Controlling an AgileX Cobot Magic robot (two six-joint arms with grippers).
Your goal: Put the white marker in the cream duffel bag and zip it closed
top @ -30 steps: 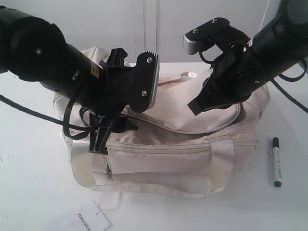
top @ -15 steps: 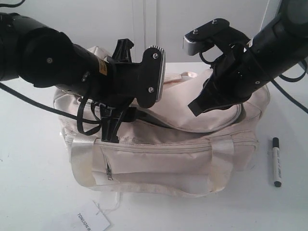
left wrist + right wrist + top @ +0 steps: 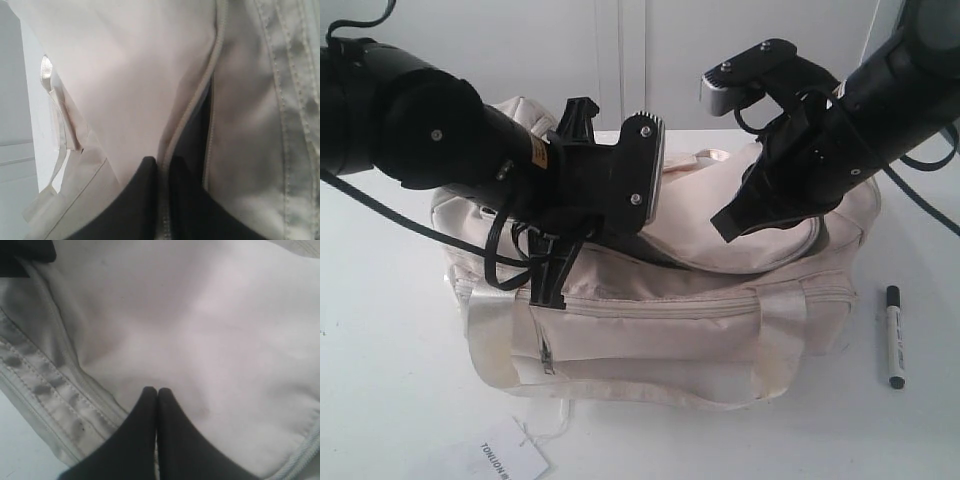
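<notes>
The cream duffel bag [image 3: 700, 330] stands mid-table, its curved top zipper partly parted and showing black lining [image 3: 197, 132]. My left gripper [image 3: 548, 290] is at the bag's front left top edge. In the left wrist view that left gripper [image 3: 162, 165] is shut on the zipper's edge strip. My right gripper [image 3: 725, 225] is on the raised top panel. Close up, the right gripper [image 3: 157, 392] is shut with its tips over smooth cream fabric. The white marker [image 3: 893, 337] lies on the table to the right of the bag, apart from both grippers.
A white paper tag [image 3: 508, 460] on a string lies at the front edge, left of centre. The white table [image 3: 380, 380] runs all round the bag. Black cables hang off both arms. A pale wall closes the back.
My left arm has shifted slightly, its gripper staying at the bag's front top edge. Right arm and marker have not moved.
</notes>
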